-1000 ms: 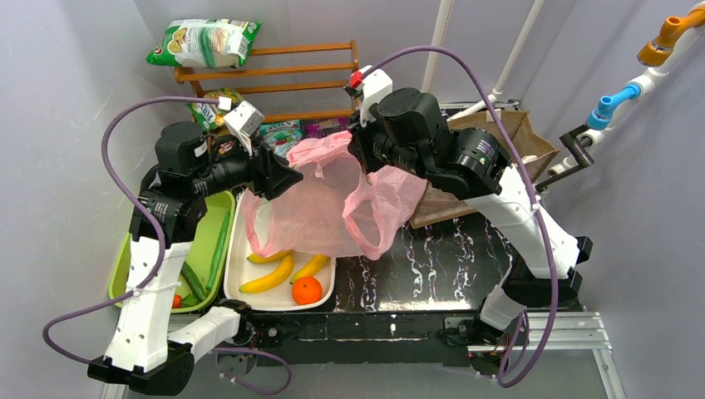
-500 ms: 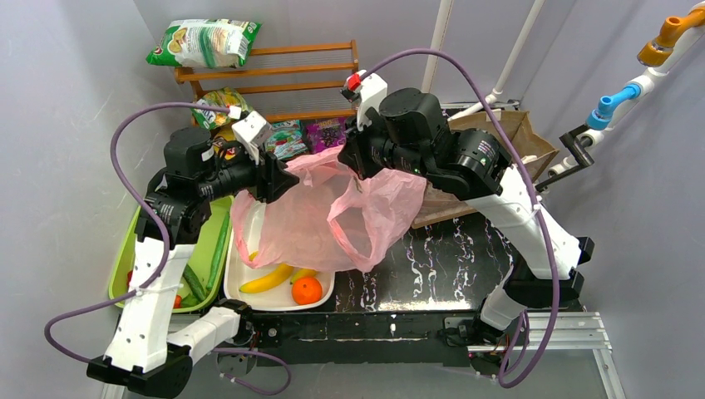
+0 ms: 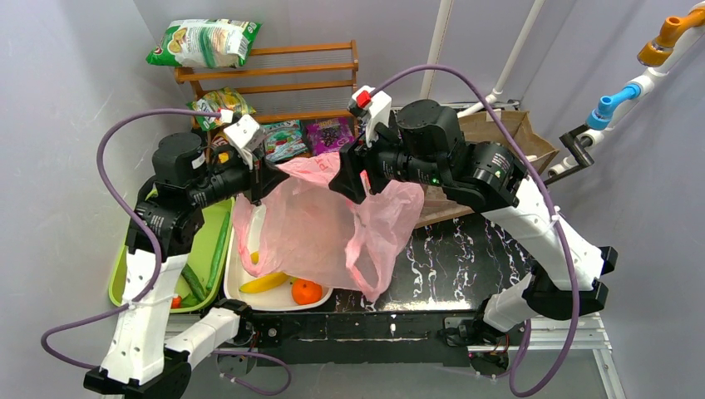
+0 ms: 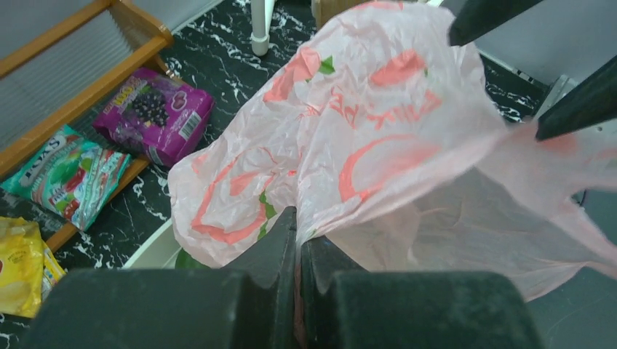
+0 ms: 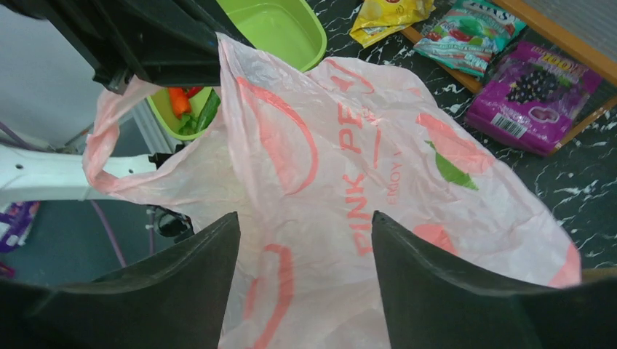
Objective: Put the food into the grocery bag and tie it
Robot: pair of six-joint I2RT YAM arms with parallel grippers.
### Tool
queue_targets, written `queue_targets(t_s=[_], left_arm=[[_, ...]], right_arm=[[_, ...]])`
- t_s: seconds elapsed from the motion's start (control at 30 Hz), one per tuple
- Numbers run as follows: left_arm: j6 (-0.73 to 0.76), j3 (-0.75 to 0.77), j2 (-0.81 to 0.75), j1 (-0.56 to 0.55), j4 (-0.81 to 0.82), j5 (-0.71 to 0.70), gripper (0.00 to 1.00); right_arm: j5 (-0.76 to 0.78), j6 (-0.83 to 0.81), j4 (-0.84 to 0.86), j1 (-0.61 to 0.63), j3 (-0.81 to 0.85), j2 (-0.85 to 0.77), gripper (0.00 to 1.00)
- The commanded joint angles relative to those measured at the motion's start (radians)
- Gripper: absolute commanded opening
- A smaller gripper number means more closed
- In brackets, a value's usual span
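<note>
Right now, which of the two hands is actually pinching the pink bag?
The left hand: its fingers are shut on a fold of the pink bag. The right hand has its fingers wide apart, clamping nothing.

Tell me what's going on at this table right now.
The left gripper is shut on an edge of the pink grocery bag, holding it up above the white tray. The right gripper is open, with bag plastic between its fingers. The orange and a banana lie in the tray, not in the bag.
</note>
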Motion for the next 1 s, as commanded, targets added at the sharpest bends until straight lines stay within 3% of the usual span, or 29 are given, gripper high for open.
queue_targets(t_s=[0.0, 0.37, 0.73, 0.97], left_arm=[[-0.017, 0.07, 0.0, 0.0, -0.018, 0.052, 0.0], [-0.09, 0.094, 0.04, 0.0, -0.029, 0.04, 0.0], [-0.244, 0.133, 0.106, -0.014, -0.042, -0.082, 0.0], [-0.288, 0.122, 0.103, -0.032, 0.007, -0.128, 0.0]], right_arm=[[-0.075, -0.087, -0.011, -0.005, 0.065, 0.013, 0.78], [-0.094, -0.143, -0.026, 0.051, 0.181, 0.128, 0.85], [0.186, -0.139, -0.048, 0.16, 0.266, 0.238, 0.87], [0.377, -0.169, -0.008, 0.16, 0.251, 0.279, 0.82]])
